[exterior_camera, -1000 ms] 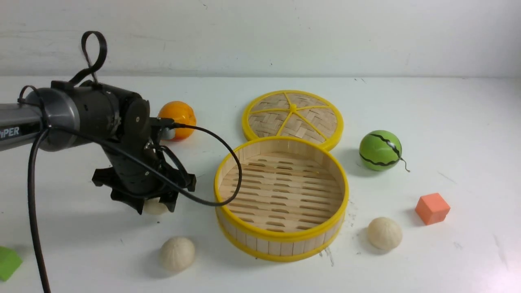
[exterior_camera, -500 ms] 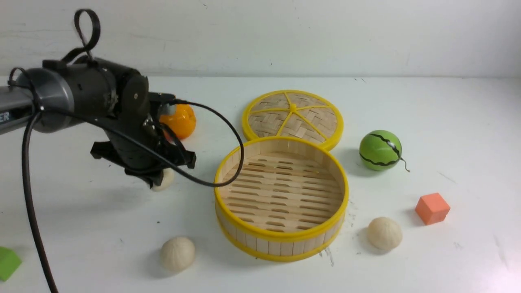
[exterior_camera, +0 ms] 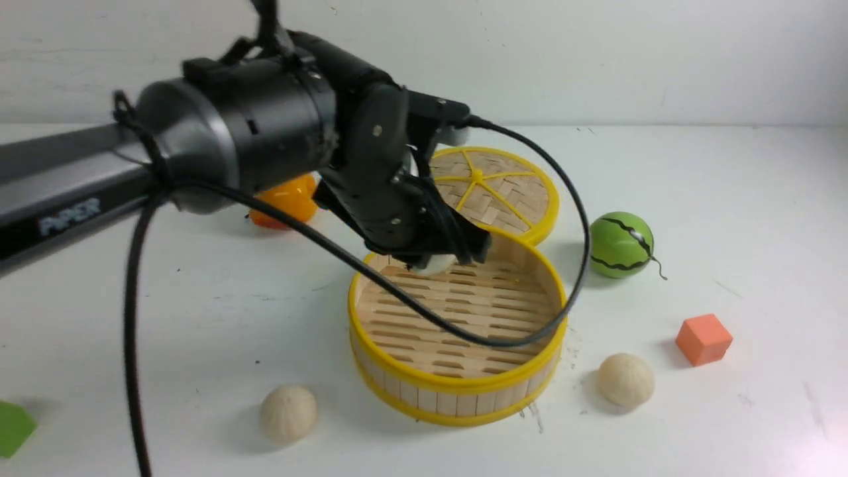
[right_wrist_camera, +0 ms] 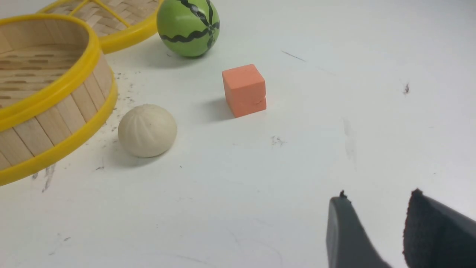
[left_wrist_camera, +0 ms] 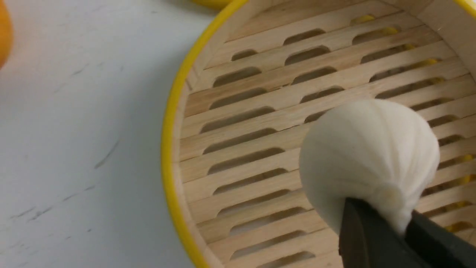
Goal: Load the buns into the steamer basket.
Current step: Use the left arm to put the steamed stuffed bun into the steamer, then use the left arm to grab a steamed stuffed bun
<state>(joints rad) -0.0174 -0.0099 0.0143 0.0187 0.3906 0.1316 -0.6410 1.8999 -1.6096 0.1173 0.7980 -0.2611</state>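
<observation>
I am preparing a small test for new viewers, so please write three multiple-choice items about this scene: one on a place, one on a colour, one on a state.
1. Where is the watermelon ball?
A) Inside the basket
B) Right of the basket
C) On the woven lid

2. What colour is the cube nearest the watermelon ball?
A) Coral
B) Blue
C) Black

3. What is the left gripper doing?
A) Standing open
B) Gripping the lid
C) Holding a bun

1 B: the watermelon ball sits on the table beyond the steamer basket's right side.
2 A: the cube looks coral.
3 C: the left gripper's jaws pinch the bun.
</observation>
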